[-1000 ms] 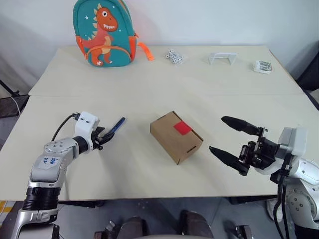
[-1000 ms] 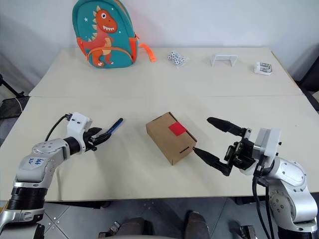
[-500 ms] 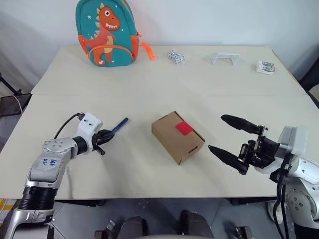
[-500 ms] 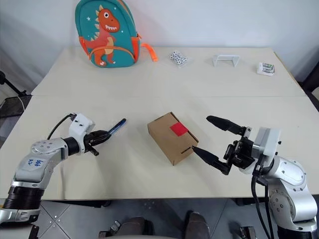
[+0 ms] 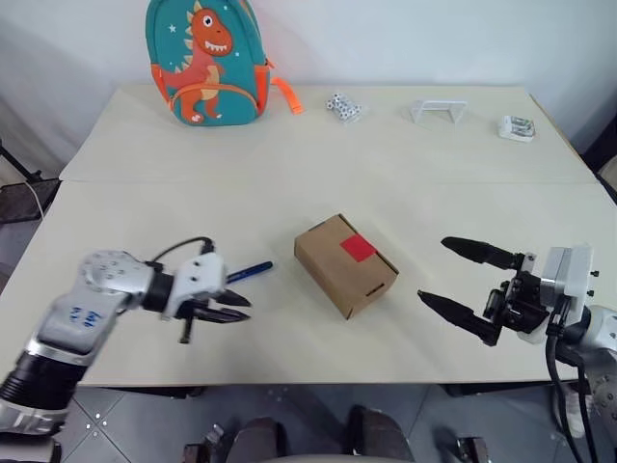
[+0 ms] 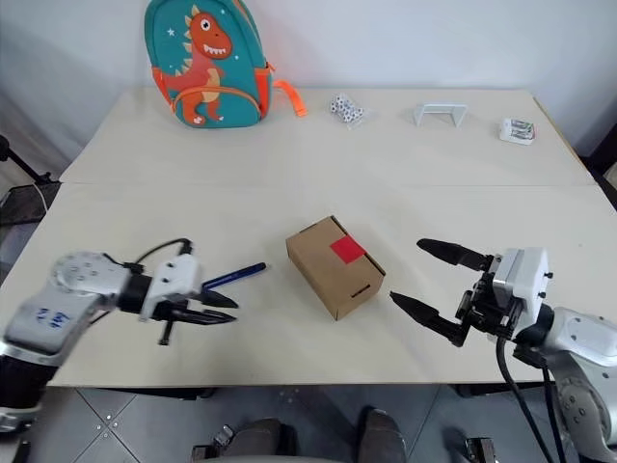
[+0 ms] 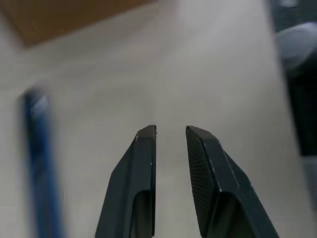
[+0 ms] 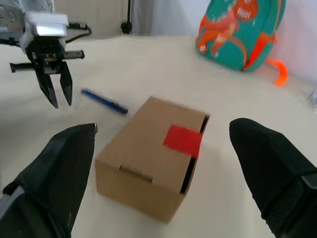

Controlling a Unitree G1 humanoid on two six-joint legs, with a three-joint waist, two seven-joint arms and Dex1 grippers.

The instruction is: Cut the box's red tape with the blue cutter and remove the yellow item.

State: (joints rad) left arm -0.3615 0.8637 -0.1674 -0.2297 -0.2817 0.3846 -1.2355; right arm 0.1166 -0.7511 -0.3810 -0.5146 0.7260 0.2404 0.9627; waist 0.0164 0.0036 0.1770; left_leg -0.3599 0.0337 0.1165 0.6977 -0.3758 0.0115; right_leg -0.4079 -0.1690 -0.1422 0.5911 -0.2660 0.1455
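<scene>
Left fingers [image 7: 146, 168] nearly closed, empty; cutter [image 6: 234, 276] lies on the table just beside them, box [image 6: 334, 266] sealed. Right gripper [image 6: 431, 282] gapes empty. I risk closing on air, or knocking the cutter away.

A small brown cardboard box [image 8: 153, 171] bearing a square red tape patch [image 8: 183, 140] is being framed by two widely spread black fingers [image 8: 59, 166]. A slim blue pen-shaped cutter [image 8: 104, 100] is lying beyond it, beside the left gripper [image 8: 55, 97].
</scene>
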